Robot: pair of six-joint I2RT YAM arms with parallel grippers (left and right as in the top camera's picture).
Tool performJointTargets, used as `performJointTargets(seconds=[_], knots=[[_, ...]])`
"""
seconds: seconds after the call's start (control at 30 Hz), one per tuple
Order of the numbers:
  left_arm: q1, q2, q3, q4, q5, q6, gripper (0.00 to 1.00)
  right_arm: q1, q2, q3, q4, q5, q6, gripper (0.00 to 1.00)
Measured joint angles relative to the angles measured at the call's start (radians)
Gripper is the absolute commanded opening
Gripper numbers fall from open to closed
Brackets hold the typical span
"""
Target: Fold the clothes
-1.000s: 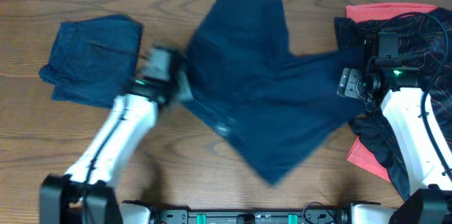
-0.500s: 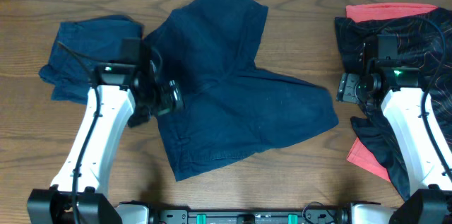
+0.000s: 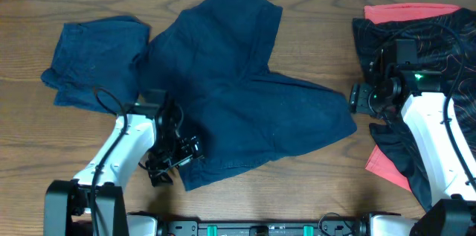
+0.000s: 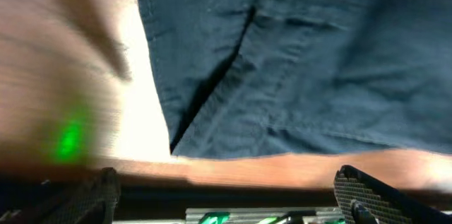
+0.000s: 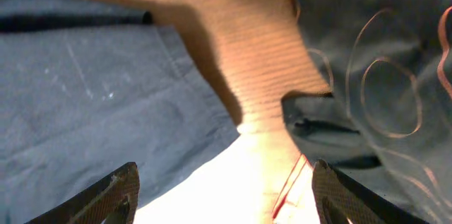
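Lying between left pincer (image 3: 172,163) and right pincer (image 3: 358,98), navy shorts (image 3: 245,94), spread out.

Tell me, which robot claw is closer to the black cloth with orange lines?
Right. The right gripper hovers at the edge of the black cloth; the left gripper is far off, at the spread navy garment's front corner.

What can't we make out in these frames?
Overhead: the right arm covers much of the black patterned garment and the coral-red garment; how they lie beneath is hidden.
Overhead: the left pincer hides part of the left hem of the spread navy garment.
Left wrist: left side blurred, nothing readable there.
Right wrist: glare washes out the table; the frame edge cuts the black patterned garment.
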Motion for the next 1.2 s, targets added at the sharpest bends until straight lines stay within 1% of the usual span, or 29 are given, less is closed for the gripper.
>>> performJointTargets(seconds=[0.03, 0.13, 0.23, 0.27, 0.3, 0.37, 0.4, 0.43, 0.5, 0.6, 0.77, 0.8, 0.83, 0.87, 0.9, 0.93, 1.03, 1.13, 1.2], knots=[[0.0, 0.0, -0.013, 0.016, 0.003, -0.007, 0.96, 0.0, 0.0, 0.0, -0.006, -0.004, 0.0, 0.78], [0.0, 0.001, -0.054, 0.094, 0.007, -0.031, 0.76, 0.0, 0.0, 0.0, -0.036, -0.018, 0.001, 0.78], [0.0, 0.001, -0.084, 0.128, 0.013, -0.051, 0.72, 0.0, 0.0, 0.0, -0.063, -0.043, 0.004, 0.81], [0.0, 0.001, -0.093, 0.135, 0.016, -0.055, 0.67, 0.0, 0.0, 0.0, -0.072, -0.055, 0.005, 0.82], [0.0, 0.001, -0.101, 0.138, 0.018, -0.063, 0.52, 0.0, 0.0, -0.003, -0.076, -0.066, 0.009, 0.82], [0.0, 0.001, -0.115, 0.142, 0.024, -0.071, 0.2, 0.0, 0.0, -0.016, -0.072, -0.085, 0.021, 0.83], [0.0, 0.002, -0.12, 0.143, 0.024, -0.072, 0.08, 0.0, 0.0, -0.026, -0.063, -0.089, 0.029, 0.83], [0.0, 0.002, -0.123, 0.143, 0.025, -0.071, 0.06, 0.0, 0.0, -0.041, -0.049, -0.094, 0.04, 0.83], [0.002, 0.002, -0.124, 0.143, 0.018, -0.07, 0.06, 0.0, 0.0, -0.076, -0.021, -0.101, 0.064, 0.82], [0.016, 0.002, -0.121, 0.133, -0.03, -0.069, 0.06, 0.0, 0.0, -0.138, 0.031, -0.109, 0.105, 0.81], [0.093, 0.002, -0.068, 0.053, -0.188, -0.069, 0.07, 0.0, 0.0, -0.245, 0.117, -0.154, 0.156, 0.81], [0.109, 0.002, -0.053, 0.041, -0.21, -0.069, 0.15, 0.0, 0.0, -0.264, 0.131, -0.168, 0.164, 0.81], [0.123, 0.002, -0.04, 0.031, -0.22, -0.064, 0.42, 0.0, 0.0, -0.278, 0.139, -0.18, 0.169, 0.81], [0.135, 0.002, -0.024, 0.02, -0.227, -0.06, 0.65, 0.0, 0.0, -0.29, 0.144, -0.195, 0.174, 0.81], [0.145, 0.002, -0.012, 0.013, -0.223, -0.062, 0.79, 0.0, 0.0, -0.301, 0.144, -0.211, 0.179, 0.82], [0.151, 0.002, -0.003, 0.006, -0.211, -0.054, 0.88, 0.0, 0.0, -0.309, 0.14, -0.234, 0.183, 0.84], [0.153, 0.002, 0.006, -0.054, -0.145, -0.035, 0.91, 0.0, 0.0, -0.316, 0.111, -0.283, 0.193, 0.89], [0.153, 0.002, 0.006, -0.125, -0.095, -0.016, 0.91, 0.0, -0.002, -0.317, 0.082, -0.308, 0.202, 0.91], [0.153, 0.001, 0.006, -0.146, -0.076, -0.011, 0.91, 0.0, -0.003, -0.317, 0.076, -0.322, 0.207, 0.92]])
